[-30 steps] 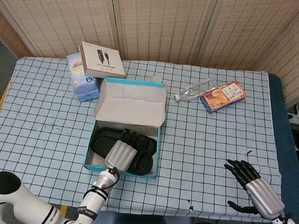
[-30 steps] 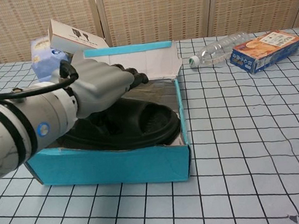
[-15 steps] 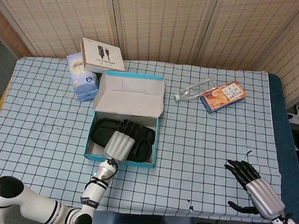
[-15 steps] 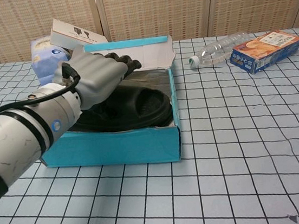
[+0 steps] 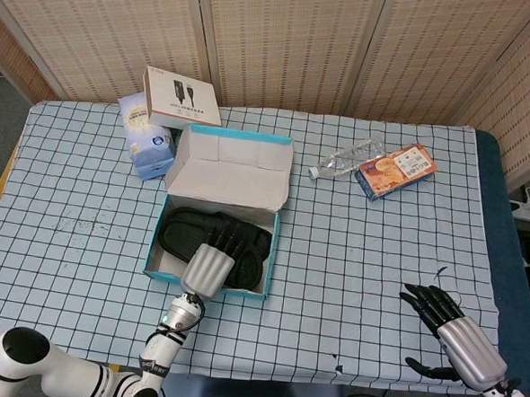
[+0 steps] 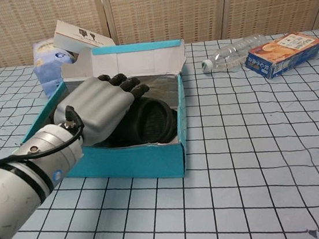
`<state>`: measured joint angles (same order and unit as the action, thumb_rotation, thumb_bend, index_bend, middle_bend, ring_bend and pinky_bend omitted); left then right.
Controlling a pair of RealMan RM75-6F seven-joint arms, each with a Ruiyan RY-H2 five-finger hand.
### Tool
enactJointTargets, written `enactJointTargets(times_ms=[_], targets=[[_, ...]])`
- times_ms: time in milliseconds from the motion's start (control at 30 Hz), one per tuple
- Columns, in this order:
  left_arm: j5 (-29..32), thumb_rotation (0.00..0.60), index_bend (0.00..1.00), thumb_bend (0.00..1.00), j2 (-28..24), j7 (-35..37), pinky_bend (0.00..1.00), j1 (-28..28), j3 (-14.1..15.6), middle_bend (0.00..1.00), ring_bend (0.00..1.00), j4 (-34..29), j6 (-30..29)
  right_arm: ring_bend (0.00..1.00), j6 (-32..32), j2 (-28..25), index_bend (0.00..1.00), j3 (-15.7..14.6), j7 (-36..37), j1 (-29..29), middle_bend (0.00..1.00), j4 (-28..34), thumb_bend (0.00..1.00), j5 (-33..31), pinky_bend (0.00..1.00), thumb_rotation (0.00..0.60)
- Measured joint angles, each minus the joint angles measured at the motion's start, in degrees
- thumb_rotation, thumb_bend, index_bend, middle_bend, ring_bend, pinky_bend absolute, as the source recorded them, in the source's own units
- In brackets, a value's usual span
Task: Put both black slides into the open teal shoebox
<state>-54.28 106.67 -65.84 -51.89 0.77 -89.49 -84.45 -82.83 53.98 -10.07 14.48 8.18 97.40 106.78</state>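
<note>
slides in the box, left hand over them

your left hand (image 5: 211, 265) sits over the near edge of the shoebox (image 5: 271, 253), fingers reaching in and curled over the black slides (image 5: 184, 234). from the chest view the fingertips (image 6: 125, 88) lie on or just above the top slide; i can't tell if you're gripping it or only pressing down, contact is hidden by the hand. looks like a settling push so the pair lies flat below the rim, judging by the low angle of the hand

both slides seem to be inside already, side by side or overlapping, filling most of the floor of the box. task looks close to done, only the hand needs to come out

materials: slides are matte black moulded foam or rubber, rounded, with a wide strap arching up (image 6: 148, 121). the box is thin card, teal outside, plain grey-white inside, lid (image 5: 233, 168) standing up on the far side and leaning on nothing. light card, so it could slide on the checked cloth (image 5: 83, 223) if you push sideways

your right hand (image 5: 450, 331) hovers above the table near the front right corner, well apart from the box, fingers spread, holding nothing

far side: a small white box (image 5: 181, 99) on a blue pack (image 5: 147, 146), a clear plastic bottle (image 5: 344, 158) lying down, an orange packet (image 5: 394, 170)
</note>
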Motion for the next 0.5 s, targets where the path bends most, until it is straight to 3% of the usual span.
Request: enactJointTargets(times_ms=[500], targets=[[-9.6, 0.600, 0.00, 0.50, -6.0, -1.2, 0.15, 6.2, 7.3, 0.00, 0.00, -9.4, 0.4, 0.00, 0.1, 0.0, 0.00, 0.0, -0.6, -0.1, 0.00, 0.1, 0.14, -0.1, 0.00, 0.528]])
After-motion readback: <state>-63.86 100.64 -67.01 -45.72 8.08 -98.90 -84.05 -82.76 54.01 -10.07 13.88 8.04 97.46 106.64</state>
